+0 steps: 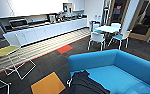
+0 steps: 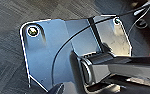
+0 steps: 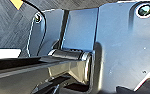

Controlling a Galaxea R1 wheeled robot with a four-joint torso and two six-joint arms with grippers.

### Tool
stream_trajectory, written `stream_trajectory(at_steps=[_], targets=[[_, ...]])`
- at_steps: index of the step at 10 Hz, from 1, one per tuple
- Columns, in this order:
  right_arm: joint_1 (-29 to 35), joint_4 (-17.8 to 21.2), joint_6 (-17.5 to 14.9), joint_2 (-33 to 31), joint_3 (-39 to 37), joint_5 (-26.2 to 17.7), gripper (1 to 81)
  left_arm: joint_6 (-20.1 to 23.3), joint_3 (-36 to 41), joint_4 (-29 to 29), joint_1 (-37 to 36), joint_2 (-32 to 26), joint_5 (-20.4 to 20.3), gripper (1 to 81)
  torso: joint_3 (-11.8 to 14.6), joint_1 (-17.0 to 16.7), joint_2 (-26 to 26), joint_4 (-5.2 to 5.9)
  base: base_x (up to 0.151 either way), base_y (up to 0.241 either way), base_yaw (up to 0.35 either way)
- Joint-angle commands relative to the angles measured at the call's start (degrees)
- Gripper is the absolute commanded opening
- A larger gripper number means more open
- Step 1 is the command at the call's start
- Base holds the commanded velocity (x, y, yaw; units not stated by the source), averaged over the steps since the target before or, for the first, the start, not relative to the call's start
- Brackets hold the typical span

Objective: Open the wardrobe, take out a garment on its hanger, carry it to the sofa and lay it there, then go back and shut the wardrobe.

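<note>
The bright blue sofa (image 1: 121, 75) fills the lower right of the head view, its padded back curving round the far side. The black garment (image 1: 87, 85) lies crumpled over the sofa's near left end and spills onto the seat. A small white piece at the garment's left edge looks like the hanger (image 1: 69, 82). Both wrist views look down past the robot's own shiny plates onto grey carpet.
An orange carpet tile (image 1: 48, 85) lies left of the sofa. A white wire chair with a yellow seat (image 1: 6, 51) stands at the left. A white table (image 1: 107, 28) with white-and-teal chairs stands behind the sofa, and a long white kitchen counter (image 1: 46, 30) runs along the back wall.
</note>
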Motion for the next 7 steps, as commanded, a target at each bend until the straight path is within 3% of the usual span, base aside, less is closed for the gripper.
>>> stream_trajectory(at_steps=[1, 7], targets=[[1.2, 0.0, -0.2, 0.6, 0.3, -2.7, 81.1, 0.2, 0.2, 0.3, -2.1, -0.8, 3.1, 81.1, 0.0, 0.0, 0.0, 0.00, 0.000, 0.000, 0.091], [1.3, -0.2, -0.3, 0.6, 0.4, -2.7, 81.1, 0.2, -0.8, 0.3, -2.2, -0.2, 3.3, 81.1, 0.0, 0.0, 0.0, 0.00, 0.000, 0.000, 0.254]])
